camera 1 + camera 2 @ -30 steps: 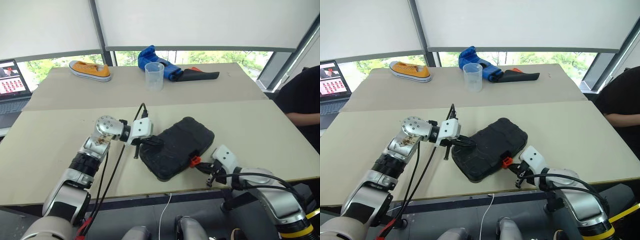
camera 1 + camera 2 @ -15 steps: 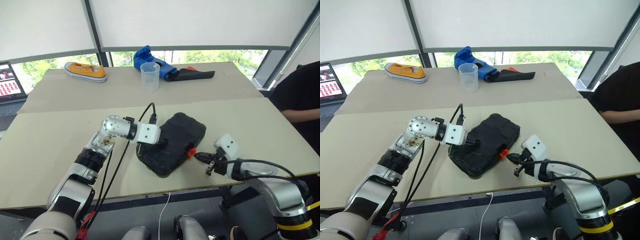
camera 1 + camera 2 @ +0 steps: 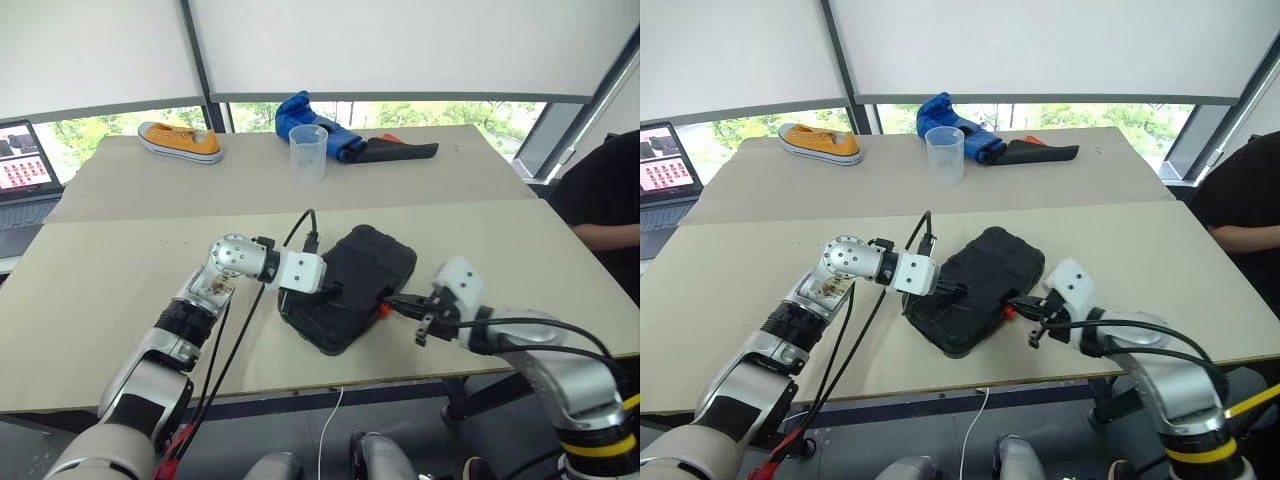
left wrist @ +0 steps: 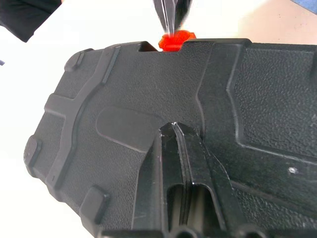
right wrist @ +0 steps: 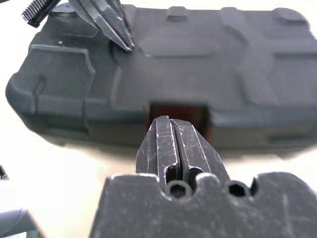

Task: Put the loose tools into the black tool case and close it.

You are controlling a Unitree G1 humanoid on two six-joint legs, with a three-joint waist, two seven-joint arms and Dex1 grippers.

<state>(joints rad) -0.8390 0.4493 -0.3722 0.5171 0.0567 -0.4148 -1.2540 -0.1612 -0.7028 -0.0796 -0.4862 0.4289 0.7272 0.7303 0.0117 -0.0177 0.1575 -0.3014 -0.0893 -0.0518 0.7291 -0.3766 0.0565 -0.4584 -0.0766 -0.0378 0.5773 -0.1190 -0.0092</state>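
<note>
The black tool case (image 3: 355, 270) lies shut on the near table, its lid up. The small orange latch (image 4: 174, 40) sits on the case's edge nearest my right arm. My left gripper (image 3: 335, 290) is shut, its tips resting on the lid (image 4: 148, 94) near the middle. Shut as well, my right gripper (image 3: 390, 303) has its tips right at the latch recess (image 5: 178, 111). The right wrist view also shows the left gripper's fingertips (image 5: 116, 29) on the lid. The loose tools are out of view.
On the far table stand an orange shoe (image 3: 180, 141), a clear plastic cup (image 3: 308, 152) and a blue glove with a dark pouch (image 3: 345, 140). A laptop (image 3: 22, 165) sits at the far left. A person in black (image 3: 605, 190) is at the right edge.
My right gripper has risen from below the latch up to it. My left wrist has rolled while its tips stay on the lid. The camera swayed and came back.
</note>
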